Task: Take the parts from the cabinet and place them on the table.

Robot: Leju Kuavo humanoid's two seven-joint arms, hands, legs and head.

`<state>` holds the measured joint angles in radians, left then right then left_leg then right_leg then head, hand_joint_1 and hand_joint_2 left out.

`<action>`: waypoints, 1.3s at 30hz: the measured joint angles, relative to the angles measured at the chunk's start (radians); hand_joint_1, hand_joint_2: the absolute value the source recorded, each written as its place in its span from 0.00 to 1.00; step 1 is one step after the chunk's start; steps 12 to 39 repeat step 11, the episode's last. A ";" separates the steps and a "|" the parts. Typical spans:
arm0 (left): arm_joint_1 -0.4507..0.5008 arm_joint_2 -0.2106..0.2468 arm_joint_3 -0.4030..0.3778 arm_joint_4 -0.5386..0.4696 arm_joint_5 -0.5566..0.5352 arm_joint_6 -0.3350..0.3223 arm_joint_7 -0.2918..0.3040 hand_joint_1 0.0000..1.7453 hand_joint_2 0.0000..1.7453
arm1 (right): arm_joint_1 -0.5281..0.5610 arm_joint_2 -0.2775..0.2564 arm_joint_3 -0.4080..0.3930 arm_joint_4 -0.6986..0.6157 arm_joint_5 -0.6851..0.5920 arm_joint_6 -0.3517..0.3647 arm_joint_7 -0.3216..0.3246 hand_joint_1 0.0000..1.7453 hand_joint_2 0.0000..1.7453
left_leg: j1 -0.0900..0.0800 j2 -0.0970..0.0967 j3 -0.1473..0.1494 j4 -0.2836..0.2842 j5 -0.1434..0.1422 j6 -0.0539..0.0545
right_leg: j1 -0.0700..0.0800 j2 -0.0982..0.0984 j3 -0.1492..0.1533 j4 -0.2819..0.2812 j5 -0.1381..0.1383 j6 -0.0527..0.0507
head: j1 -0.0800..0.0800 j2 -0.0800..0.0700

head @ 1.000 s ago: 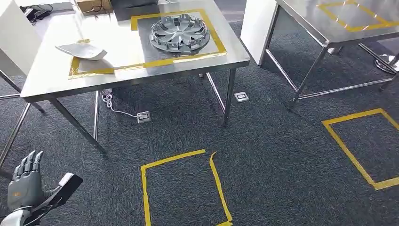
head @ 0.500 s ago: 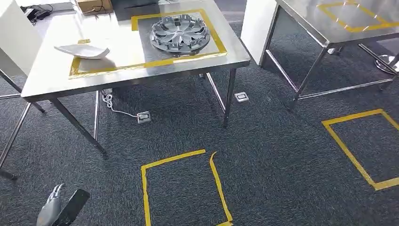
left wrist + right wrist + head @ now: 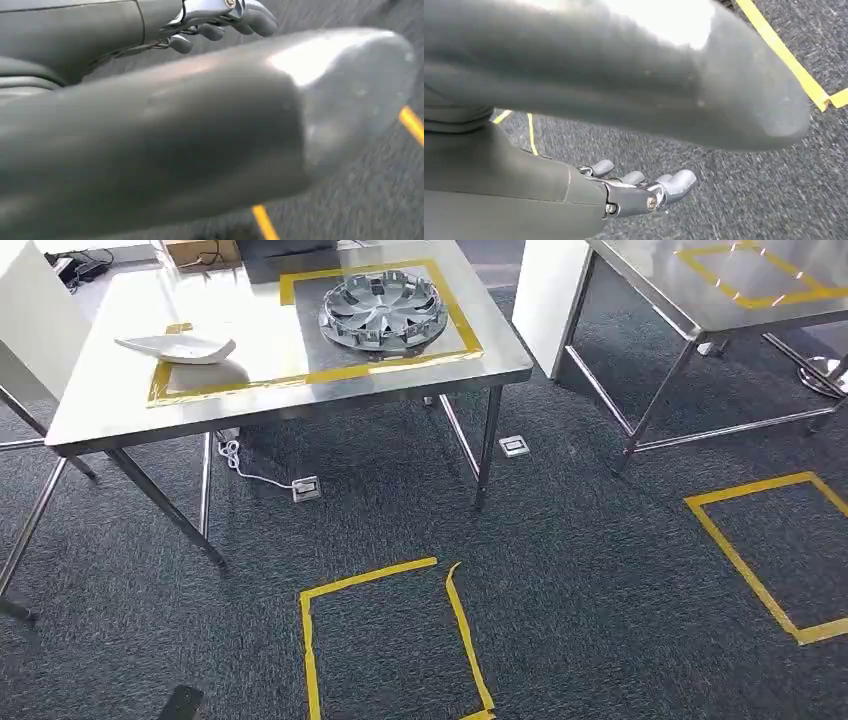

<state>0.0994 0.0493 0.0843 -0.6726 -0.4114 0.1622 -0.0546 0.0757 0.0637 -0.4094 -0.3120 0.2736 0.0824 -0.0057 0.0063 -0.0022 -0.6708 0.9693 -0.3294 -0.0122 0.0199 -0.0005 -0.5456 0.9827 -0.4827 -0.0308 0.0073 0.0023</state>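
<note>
A silver wheel cover lies inside the yellow tape frame on the steel table. A white curved panel rests at the table's left side, on the tape line. My left hand hangs over the dark carpet, its thick thumb apart from the fingers, with nothing in it. A dark tip of that hand pokes in at the head view's bottom edge. My right hand also hangs above the carpet, fingers spread away from the thumb, holding nothing.
A second steel table stands at the right, with a white cabinet side between the two tables. Yellow tape squares mark the carpet in front of me and at the right. A cable and floor sockets lie under the near table.
My left hand has dropped from the head view's lower left corner until just a dark tip is left at the bottom edge. The wheel cover on the table has not moved, but the white panel has shifted slightly.
</note>
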 joint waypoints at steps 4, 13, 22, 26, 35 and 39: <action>0.013 -0.011 -0.015 0.053 0.089 -0.034 0.011 0.00 0.00 | 0.015 -0.010 0.081 -0.014 -0.058 -0.017 0.000 0.00 0.00 | 0.000 0.000 0.000 0.000 0.000 0.000 | 0.000 0.000 0.000 0.000 0.000 0.000 | 0.000 0.000; 0.032 -0.029 -0.024 0.142 0.243 -0.094 0.032 0.00 0.00 | 0.038 -0.026 0.213 -0.035 -0.160 -0.048 0.001 0.00 0.00 | -0.001 -0.001 0.000 0.000 -0.001 0.001 | -0.001 0.000 0.000 0.000 -0.001 0.001 | 0.000 0.000; 0.032 -0.029 -0.024 0.142 0.243 -0.094 0.032 0.00 0.00 | 0.038 -0.026 0.213 -0.035 -0.160 -0.048 0.001 0.00 0.00 | -0.001 -0.001 0.000 0.000 -0.001 0.001 | -0.001 0.000 0.000 0.000 -0.001 0.001 | 0.000 0.000; 0.032 -0.029 -0.024 0.142 0.243 -0.094 0.032 0.00 0.00 | 0.038 -0.026 0.213 -0.035 -0.160 -0.048 0.001 0.00 0.00 | -0.001 -0.001 0.000 0.000 -0.001 0.001 | -0.001 0.000 0.000 0.000 -0.001 0.001 | 0.000 0.000; 0.032 -0.029 -0.024 0.142 0.243 -0.094 0.032 0.00 0.00 | 0.038 -0.026 0.213 -0.035 -0.160 -0.048 0.001 0.00 0.00 | -0.001 -0.001 0.000 0.000 -0.001 0.001 | -0.001 0.000 0.000 0.000 -0.001 0.001 | 0.000 0.000; 0.032 -0.029 -0.024 0.142 0.243 -0.094 0.032 0.00 0.00 | 0.038 -0.026 0.213 -0.035 -0.160 -0.048 0.001 0.00 0.00 | -0.001 -0.001 0.000 0.000 -0.001 0.001 | -0.001 0.000 0.000 0.000 -0.001 0.001 | 0.000 0.000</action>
